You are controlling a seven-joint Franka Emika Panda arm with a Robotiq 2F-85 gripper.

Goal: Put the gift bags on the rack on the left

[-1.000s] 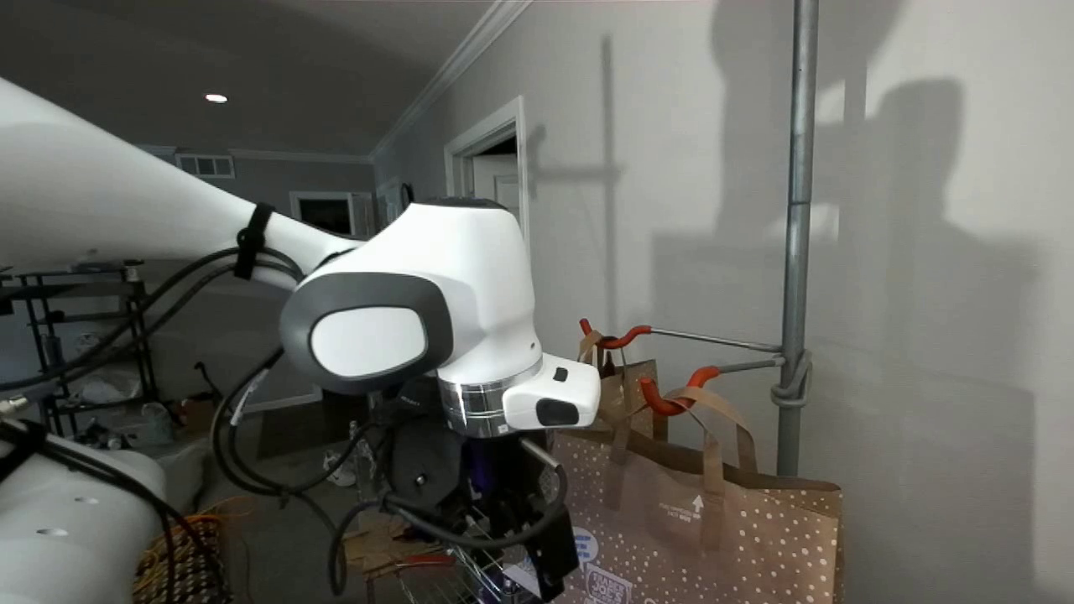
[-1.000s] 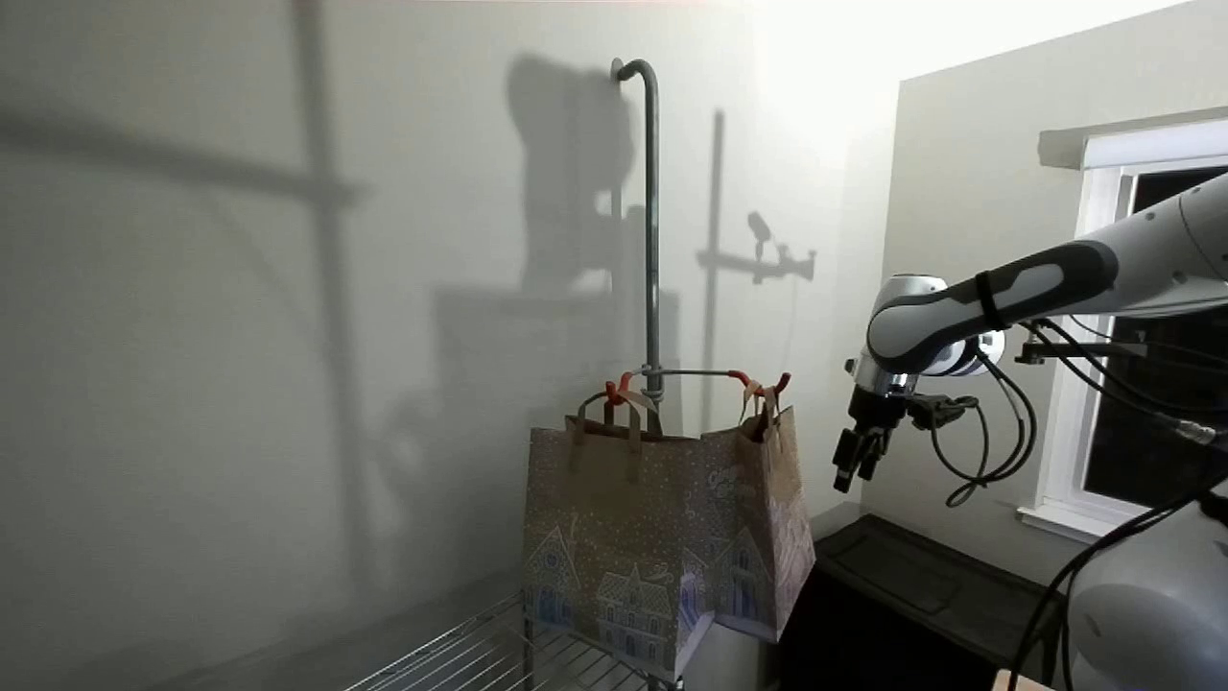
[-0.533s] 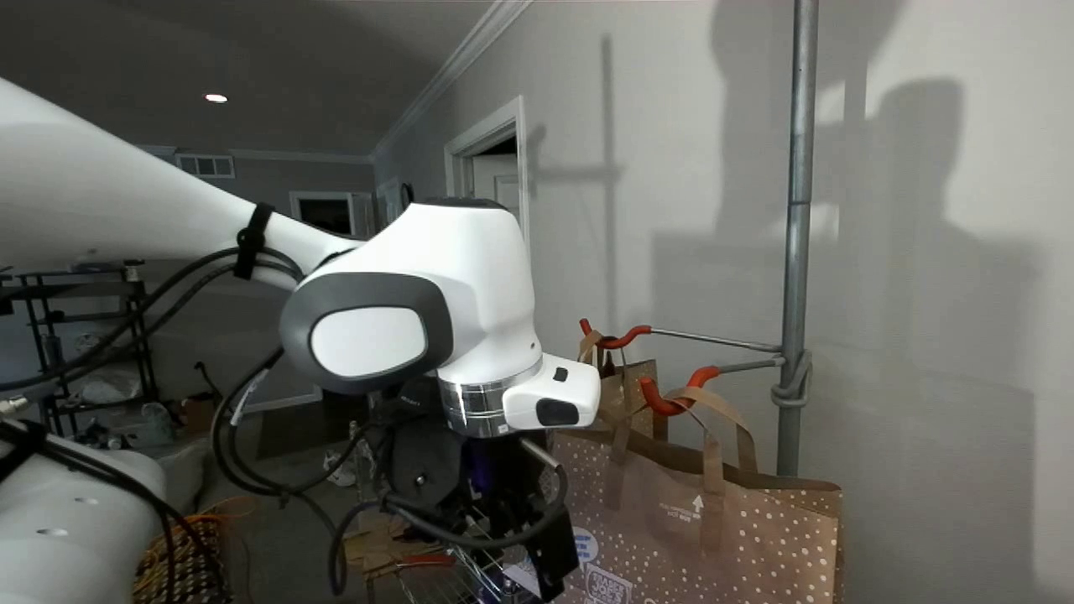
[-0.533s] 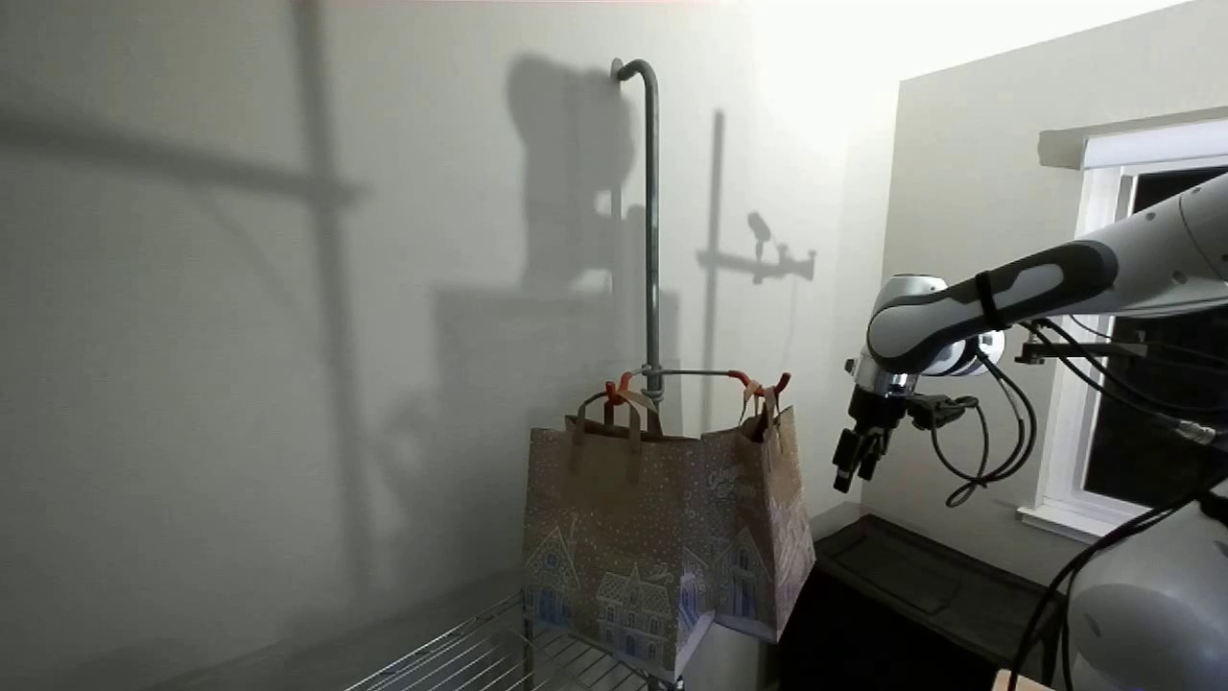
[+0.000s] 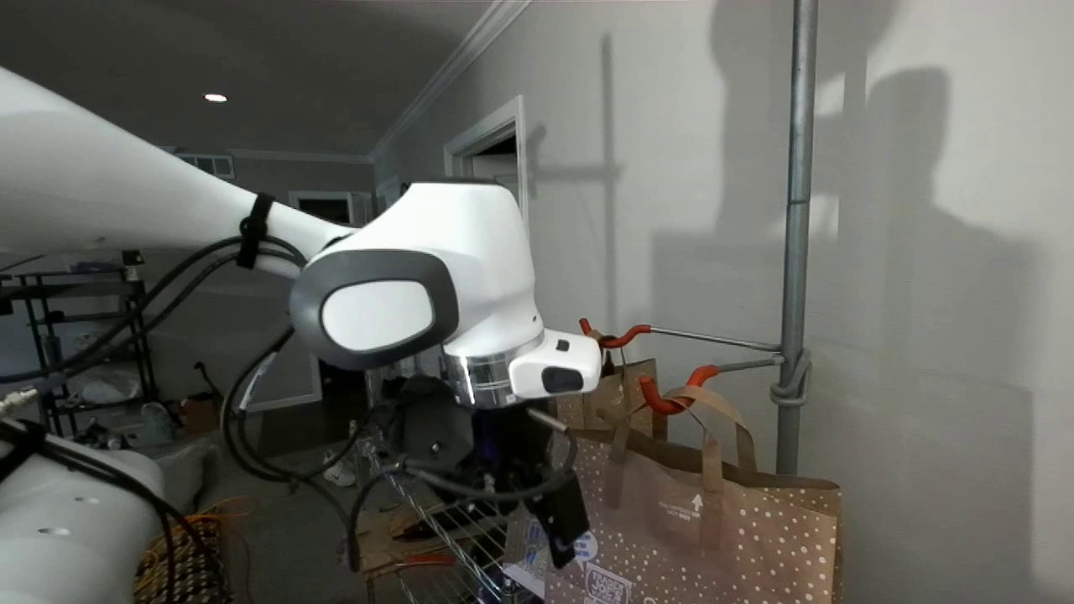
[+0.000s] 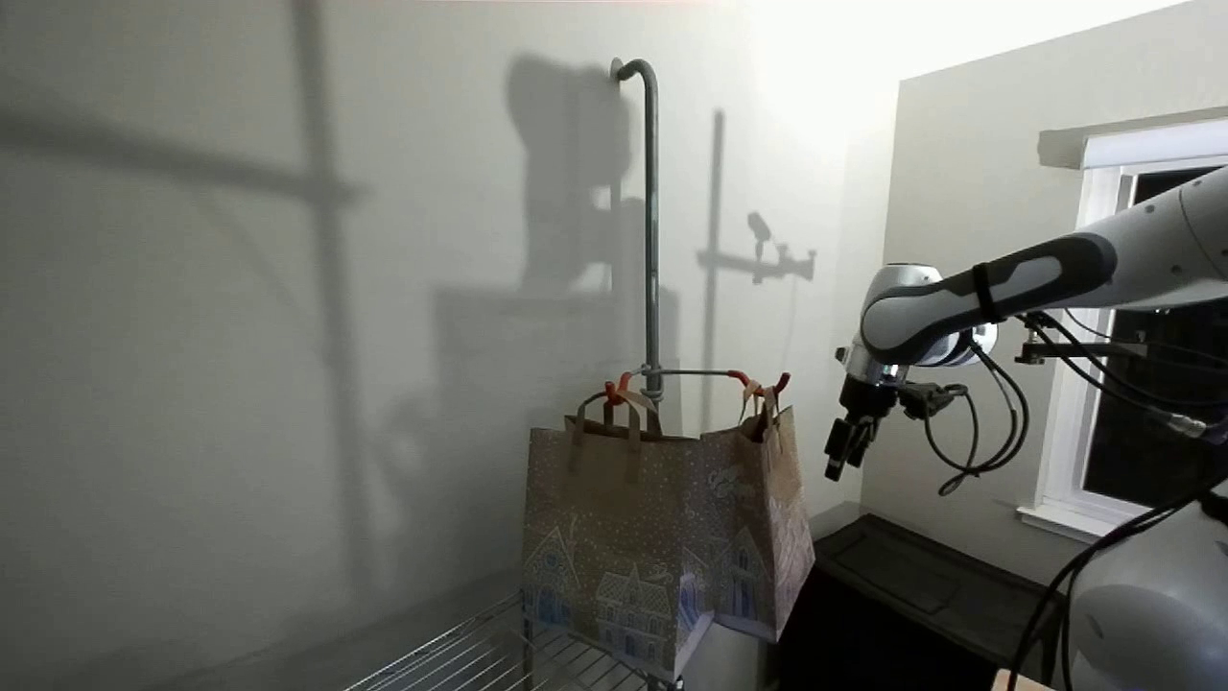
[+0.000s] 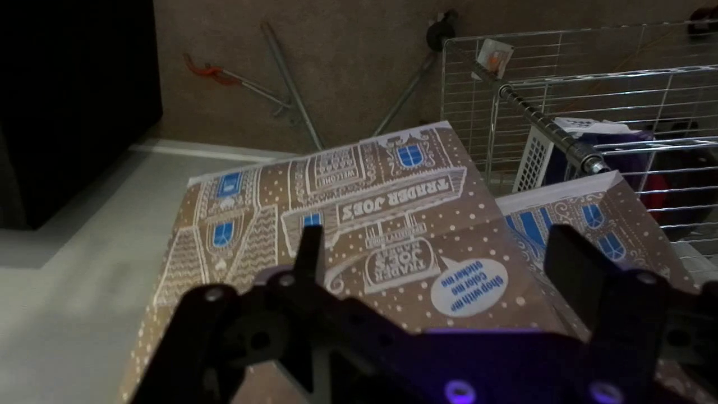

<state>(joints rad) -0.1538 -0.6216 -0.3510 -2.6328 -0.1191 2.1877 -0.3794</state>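
Two brown gift bags with white speckles hang by their paper handles from red-orange hooks in both exterior views. One bag (image 6: 614, 537) faces forward; the other bag (image 6: 772, 537) is turned sideways beside it. The rack (image 6: 470, 653), a wire grid, lies low at the left, partly behind the bags; it also shows at the right of the wrist view (image 7: 589, 101). My gripper (image 6: 844, 468) hangs to the right of both bags in that exterior view, pointing down. In the wrist view its fingers (image 7: 309, 252) are wide apart, with the printed bag (image 7: 392, 224) beyond them and nothing gripped.
The grey pole (image 6: 652, 240) stands upright against the wall and carries the hooks (image 5: 667, 398). A black box (image 6: 921, 576) sits below the arm. Cables (image 5: 243, 419) loop from the wrist. White containers (image 7: 533, 160) stand inside the wire grid.
The arm and gripper have risen a little and shifted slightly toward the bags within the last half second. The bags hang as before, and the fingers remain apart.
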